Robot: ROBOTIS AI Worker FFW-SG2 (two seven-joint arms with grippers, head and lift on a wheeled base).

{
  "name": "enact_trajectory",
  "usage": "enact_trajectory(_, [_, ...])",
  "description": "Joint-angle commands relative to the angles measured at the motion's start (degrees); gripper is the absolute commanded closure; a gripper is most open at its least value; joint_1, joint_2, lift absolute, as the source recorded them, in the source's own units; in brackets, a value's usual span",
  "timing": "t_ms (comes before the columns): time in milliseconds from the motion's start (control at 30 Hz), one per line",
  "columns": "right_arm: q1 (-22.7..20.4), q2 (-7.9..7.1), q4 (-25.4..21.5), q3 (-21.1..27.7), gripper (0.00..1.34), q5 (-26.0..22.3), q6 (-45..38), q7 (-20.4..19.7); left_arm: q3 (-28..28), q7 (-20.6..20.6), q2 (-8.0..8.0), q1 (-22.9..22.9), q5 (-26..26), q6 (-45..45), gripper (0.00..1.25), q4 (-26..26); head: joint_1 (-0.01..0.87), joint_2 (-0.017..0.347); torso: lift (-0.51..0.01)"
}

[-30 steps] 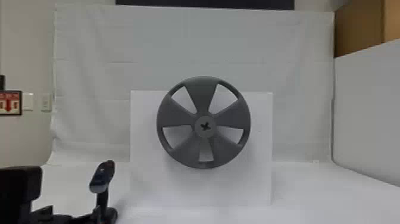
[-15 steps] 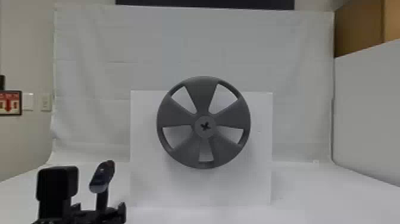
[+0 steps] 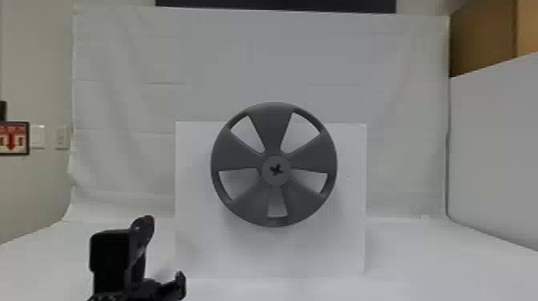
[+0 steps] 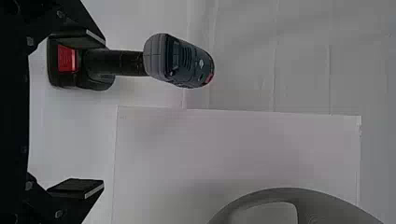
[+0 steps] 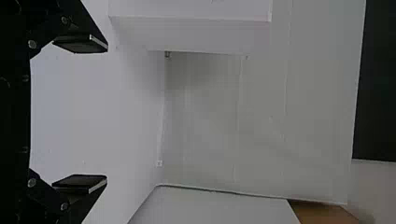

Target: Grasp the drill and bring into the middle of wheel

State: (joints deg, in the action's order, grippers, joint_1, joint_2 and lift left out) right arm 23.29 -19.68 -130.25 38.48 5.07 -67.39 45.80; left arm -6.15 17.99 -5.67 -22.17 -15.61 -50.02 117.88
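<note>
The drill [image 4: 156,58] is showing a dark blue-grey body with a small red spot, and its handle [image 4: 126,62] and base [image 4: 55,77] are looking black, the base also bearing a red patch. The wheel [image 3: 273,128] is appearing plain grey with a darker cross mark [image 3: 276,169], while the board [image 3: 192,240] is looking plain white and the sign [image 3: 21,138] is displaying a red arrow on white. The left gripper [image 3: 145,260] and the right gripper [image 5: 106,113] are both appearing black.

White cloth [image 3: 120,100] hangs before us
We see a red-and-white sign [image 3: 14,138] at left, brown box [image 3: 482,40] at right.
</note>
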Motion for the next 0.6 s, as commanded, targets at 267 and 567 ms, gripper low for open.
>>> enact_trajectory(267, [-0.1,0.00,0.1,-0.2,0.29,0.0,-0.1,0.0,-2.7,3.7,0.04,-1.8,3.0,6.6,0.22,-7.0,0.000,0.000,-0.406])
enact_trajectory(567, [-0.3,-0.18,0.1,-0.2,0.29,-0.1,-0.2,0.0,-3.0,5.2,0.13,-4.1,4.7,10.2,0.22,-12.1,0.000,0.000,-0.406])
